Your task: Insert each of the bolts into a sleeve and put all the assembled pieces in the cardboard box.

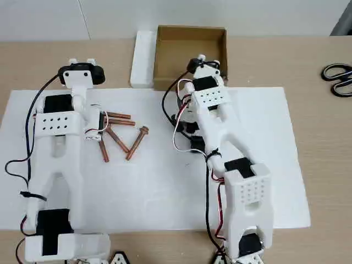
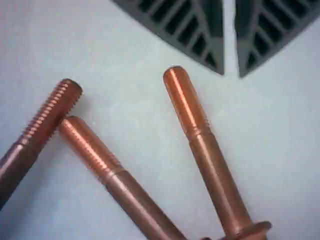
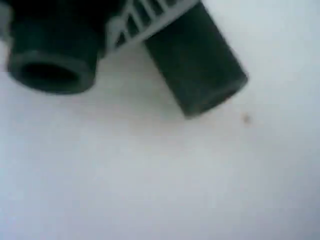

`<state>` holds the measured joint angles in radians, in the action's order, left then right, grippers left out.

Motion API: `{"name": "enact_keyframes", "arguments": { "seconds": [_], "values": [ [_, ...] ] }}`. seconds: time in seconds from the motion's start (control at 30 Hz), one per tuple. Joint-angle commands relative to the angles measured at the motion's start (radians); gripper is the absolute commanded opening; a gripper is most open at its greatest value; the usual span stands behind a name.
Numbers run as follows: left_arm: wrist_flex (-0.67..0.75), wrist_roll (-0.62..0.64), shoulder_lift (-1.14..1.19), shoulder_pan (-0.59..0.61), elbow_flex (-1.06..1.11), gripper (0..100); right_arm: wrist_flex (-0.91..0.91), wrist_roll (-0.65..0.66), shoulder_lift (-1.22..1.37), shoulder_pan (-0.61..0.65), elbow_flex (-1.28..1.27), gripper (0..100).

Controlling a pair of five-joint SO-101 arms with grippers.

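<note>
Several copper bolts (image 1: pixel 118 129) lie fanned out on the white foam board (image 1: pixel 154 192), left of centre. My left gripper (image 1: pixel 102 124) sits at their left end. In the left wrist view its dark ribbed fingers (image 2: pixel 190 25) hang just above three bolts (image 2: pixel 205 155), drawn together to a thin slit with nothing between. My right gripper (image 1: pixel 184 124) is low over the board's middle, below the cardboard box (image 1: pixel 163 55). Close under it are two black sleeves, one seen end-on (image 3: pixel 50 67) and one lying sideways (image 3: pixel 200 70). Whether it holds either is hidden.
A white foam block (image 1: pixel 143 58) stands against the box's left side. Scissors (image 1: pixel 338 77) lie at the table's far right edge. Loose cables trail beside both arms. The board's near half, between the arms, is bare.
</note>
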<state>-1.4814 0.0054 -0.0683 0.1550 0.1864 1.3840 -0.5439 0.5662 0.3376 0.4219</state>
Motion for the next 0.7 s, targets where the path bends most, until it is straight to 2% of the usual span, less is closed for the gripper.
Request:
{"name": "enact_keyframes", "arguments": {
  "seconds": [0.0,0.3,0.67],
  "values": [
    [0.011,0.003,-0.015,-0.002,-0.008,1,0.068,0.044,-0.154,-0.002,0.044,0.3],
    [-0.003,0.006,-0.017,-0.003,-0.022,1,0.243,0.084,-0.372,-0.001,0.040,0.3],
    [-0.126,0.008,-0.017,-0.003,-0.226,1,0.291,0.152,-0.587,-0.002,0.020,0.4]
  ]
}}
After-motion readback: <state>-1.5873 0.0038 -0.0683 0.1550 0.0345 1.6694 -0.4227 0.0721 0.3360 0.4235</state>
